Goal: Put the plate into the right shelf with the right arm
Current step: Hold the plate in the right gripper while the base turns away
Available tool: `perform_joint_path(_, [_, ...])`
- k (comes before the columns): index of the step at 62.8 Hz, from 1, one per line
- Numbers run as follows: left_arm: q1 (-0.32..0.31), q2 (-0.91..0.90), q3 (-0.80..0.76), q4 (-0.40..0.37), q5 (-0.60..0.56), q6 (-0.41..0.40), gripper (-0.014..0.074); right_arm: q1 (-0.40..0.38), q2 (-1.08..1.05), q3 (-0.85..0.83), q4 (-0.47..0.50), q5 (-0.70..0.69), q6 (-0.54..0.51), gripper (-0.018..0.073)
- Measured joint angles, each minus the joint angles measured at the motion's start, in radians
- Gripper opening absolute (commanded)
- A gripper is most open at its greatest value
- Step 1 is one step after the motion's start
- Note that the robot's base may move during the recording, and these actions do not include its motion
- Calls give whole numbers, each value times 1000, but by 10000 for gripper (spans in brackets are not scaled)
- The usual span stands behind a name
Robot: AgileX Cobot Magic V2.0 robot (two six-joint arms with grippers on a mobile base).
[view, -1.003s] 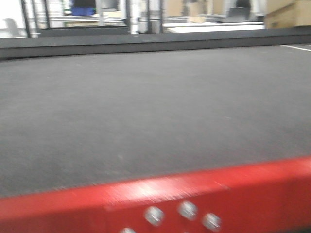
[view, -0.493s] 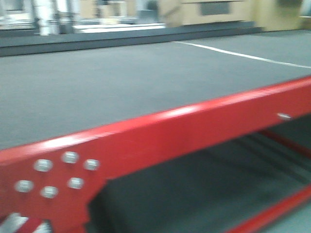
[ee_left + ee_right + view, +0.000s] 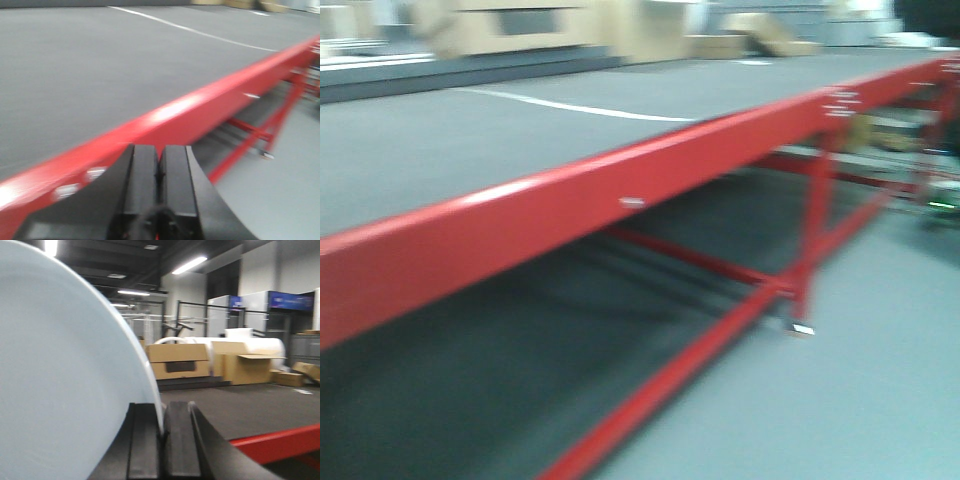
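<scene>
grey matting covers the long red-framed table, whose rail runs slantwise across the smeared front view, with red legs and cross-braces beneath it and pale floor to the right. behind, in the right wrist view, cardboard boxes sit under strip lights. the right gripper is clamped on the rim of the plate, which stands on edge, its white face filling the left of that view, clear of the table. the left gripper carries nothing, its two fingers pressed together, with the red rail just ahead of it. no steel rack with blue bins can be made out in any view, so the right shelf is not found yet. my reading: the plate is in hand and this is the carry stage, with the placing not begun. next the shelf has to come into sight, then the right gripper must tip the plate toward flat and reach it in over a rail before letting go.
</scene>
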Motion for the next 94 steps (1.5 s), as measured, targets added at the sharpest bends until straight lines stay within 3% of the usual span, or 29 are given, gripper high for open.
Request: perform_joint_path(94, [0,0,0,0,0,0,-47,0,0,0,0,-1,0,54])
